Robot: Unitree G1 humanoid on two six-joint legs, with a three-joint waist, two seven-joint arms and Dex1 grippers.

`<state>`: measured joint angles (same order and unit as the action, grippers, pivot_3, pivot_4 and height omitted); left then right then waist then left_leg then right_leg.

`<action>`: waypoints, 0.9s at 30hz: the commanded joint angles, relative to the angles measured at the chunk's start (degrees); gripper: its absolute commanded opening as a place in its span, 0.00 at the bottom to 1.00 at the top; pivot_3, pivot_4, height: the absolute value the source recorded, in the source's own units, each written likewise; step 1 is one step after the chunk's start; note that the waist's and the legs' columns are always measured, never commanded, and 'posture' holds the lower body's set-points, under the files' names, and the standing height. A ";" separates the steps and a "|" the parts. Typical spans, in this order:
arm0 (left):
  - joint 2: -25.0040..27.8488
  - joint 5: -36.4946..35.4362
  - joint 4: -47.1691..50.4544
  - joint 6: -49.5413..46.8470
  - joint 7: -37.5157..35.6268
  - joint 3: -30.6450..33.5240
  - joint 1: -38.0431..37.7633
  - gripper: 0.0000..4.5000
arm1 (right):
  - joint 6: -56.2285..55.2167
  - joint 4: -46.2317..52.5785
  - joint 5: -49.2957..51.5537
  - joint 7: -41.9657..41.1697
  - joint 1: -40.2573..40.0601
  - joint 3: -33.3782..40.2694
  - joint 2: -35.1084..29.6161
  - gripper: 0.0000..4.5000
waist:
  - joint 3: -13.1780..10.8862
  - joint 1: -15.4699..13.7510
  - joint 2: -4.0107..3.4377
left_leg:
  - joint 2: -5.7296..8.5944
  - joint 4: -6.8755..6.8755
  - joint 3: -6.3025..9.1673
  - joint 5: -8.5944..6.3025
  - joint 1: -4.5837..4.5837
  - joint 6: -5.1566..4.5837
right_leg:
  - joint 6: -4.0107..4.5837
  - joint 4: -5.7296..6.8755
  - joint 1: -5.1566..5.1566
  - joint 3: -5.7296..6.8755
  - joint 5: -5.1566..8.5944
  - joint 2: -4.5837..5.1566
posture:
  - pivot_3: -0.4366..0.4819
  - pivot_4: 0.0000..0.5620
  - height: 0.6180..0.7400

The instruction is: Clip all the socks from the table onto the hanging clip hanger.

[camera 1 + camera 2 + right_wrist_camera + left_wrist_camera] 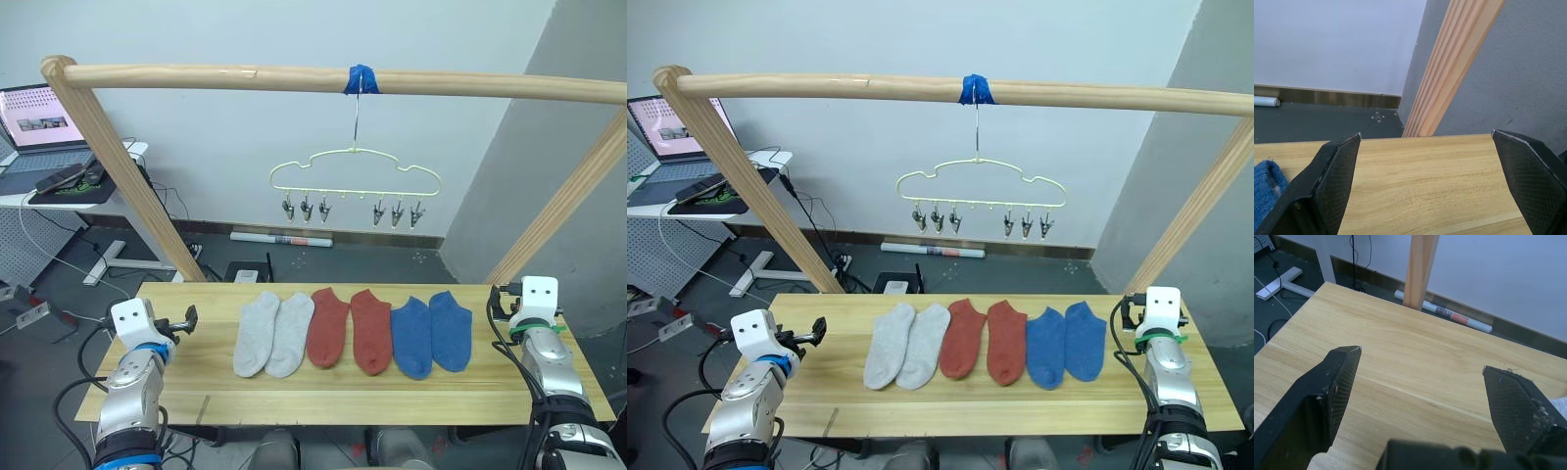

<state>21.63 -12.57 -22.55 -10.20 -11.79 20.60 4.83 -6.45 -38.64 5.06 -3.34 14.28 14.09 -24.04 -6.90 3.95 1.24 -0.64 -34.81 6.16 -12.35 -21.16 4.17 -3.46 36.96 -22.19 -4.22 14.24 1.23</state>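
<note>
Several socks lie side by side in a row on the pale wooden table [323,399]: two light grey socks [257,335], two rust red socks [328,326] and two blue socks [411,336]. The yellow-green clip hanger [355,176] hangs above and behind them from the beam, its metal clips bare. My left gripper [1422,360] hovers open over the table's left end, left of the grey socks, holding nothing. My right gripper [1426,133] stands open over the table's right end, with a blue sock [1266,188] off to its side.
A thick wooden beam [294,78] spans the scene on slanted posts [127,171] at both back corners of the table. A desk with a laptop [39,122] stands at the back left. A white tube [281,239] lies on the floor by the wall.
</note>
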 commanded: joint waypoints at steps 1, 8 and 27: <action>0.98 0.46 1.88 1.06 1.11 0.96 -0.08 0.99 | -0.82 1.18 -0.55 0.28 0.81 0.68 -1.12 1.00 | -0.01 0.00 0.00 | 0.00 0.00 0.00 0.00 0.00 0.00 | 0.00 0.00 0.00 0.00 0.00 0.00 | 0.47 0.13 1.00; 0.66 2.96 1.74 5.14 5.07 0.65 -0.82 0.99 | -0.69 1.27 -0.76 0.04 0.75 0.73 -1.25 1.00 | 0.00 -0.20 0.00 | 0.00 0.00 0.00 0.00 0.00 0.00 | 0.00 0.00 0.00 -0.01 0.00 0.00 | 0.47 0.14 1.00; 3.91 -5.30 19.97 2.45 -9.71 -0.29 -5.49 0.99 | 6.77 19.62 4.64 -18.24 -5.45 -2.71 -4.27 1.00 | -1.03 -0.13 -0.06 | -0.04 -0.01 -0.01 0.00 -0.04 0.00 | 0.02 0.01 -0.04 -0.02 0.01 0.01 | 0.44 0.24 1.00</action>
<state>24.02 -15.33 -10.12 -7.42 -18.65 20.45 -1.24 -0.94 -25.96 7.65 -17.08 8.45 11.98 -27.00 -7.93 3.82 1.18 -0.68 -34.83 6.14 -12.35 -21.23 4.17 -3.44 36.98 -22.25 -4.25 14.25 1.24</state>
